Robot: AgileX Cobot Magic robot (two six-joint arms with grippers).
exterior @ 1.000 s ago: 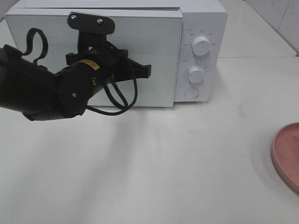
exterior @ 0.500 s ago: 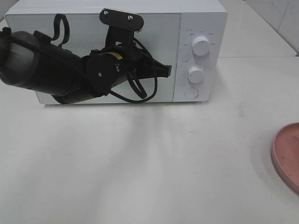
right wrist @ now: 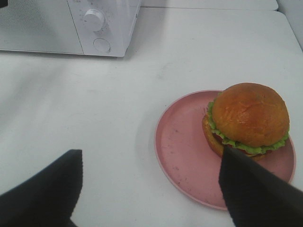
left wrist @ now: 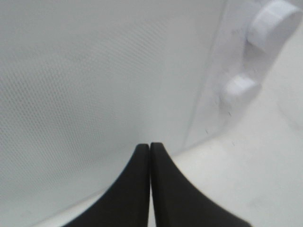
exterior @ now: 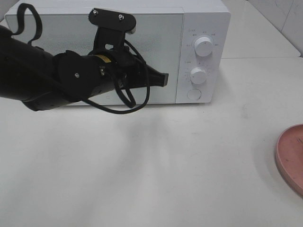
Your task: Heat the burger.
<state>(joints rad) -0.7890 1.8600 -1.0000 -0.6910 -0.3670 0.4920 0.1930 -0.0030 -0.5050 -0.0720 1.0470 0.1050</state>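
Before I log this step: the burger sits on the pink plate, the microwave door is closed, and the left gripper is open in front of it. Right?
Not quite. The left gripper is shut, its tips pressed together, as the left wrist view shows. The rest holds: the burger sits on the pink plate, and the microwave door is closed.

Kitchen-like test bench, white microwave [exterior: 142, 52], plain white table [exterior: 165, 165]

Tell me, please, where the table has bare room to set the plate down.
The white table lies bare between the microwave front and the pink plate, which holds the burger. It is crowded only at the microwave door, where the shut left gripper sits.
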